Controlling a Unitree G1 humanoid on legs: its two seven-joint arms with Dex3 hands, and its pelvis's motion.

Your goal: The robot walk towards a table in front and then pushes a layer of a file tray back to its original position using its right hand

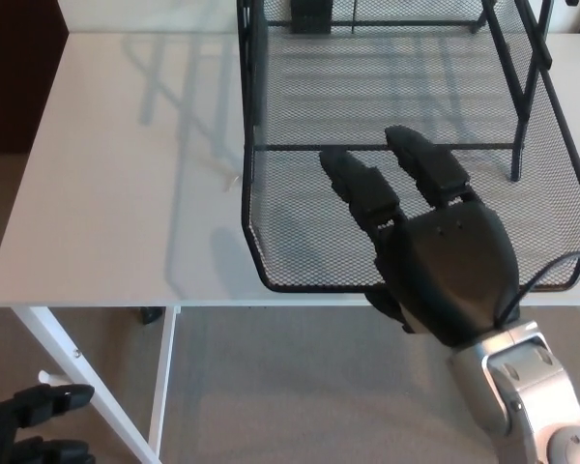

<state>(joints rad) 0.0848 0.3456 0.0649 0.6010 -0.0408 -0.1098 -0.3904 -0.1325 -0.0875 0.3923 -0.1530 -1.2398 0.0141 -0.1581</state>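
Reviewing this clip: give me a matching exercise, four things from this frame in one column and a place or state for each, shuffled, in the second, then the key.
Things:
1. right hand
2. left hand
3. pulled-out tray layer
4. table

Places or states:
A. white, its top bare on the robot's left side
B. low at the bottom left corner, beside the table leg
C. black mesh, its front edge at the table's near edge
D. fingers stretched over the mesh, palm at the front rim

Pairs: 1-D, 2-B, 3-C, 4-A
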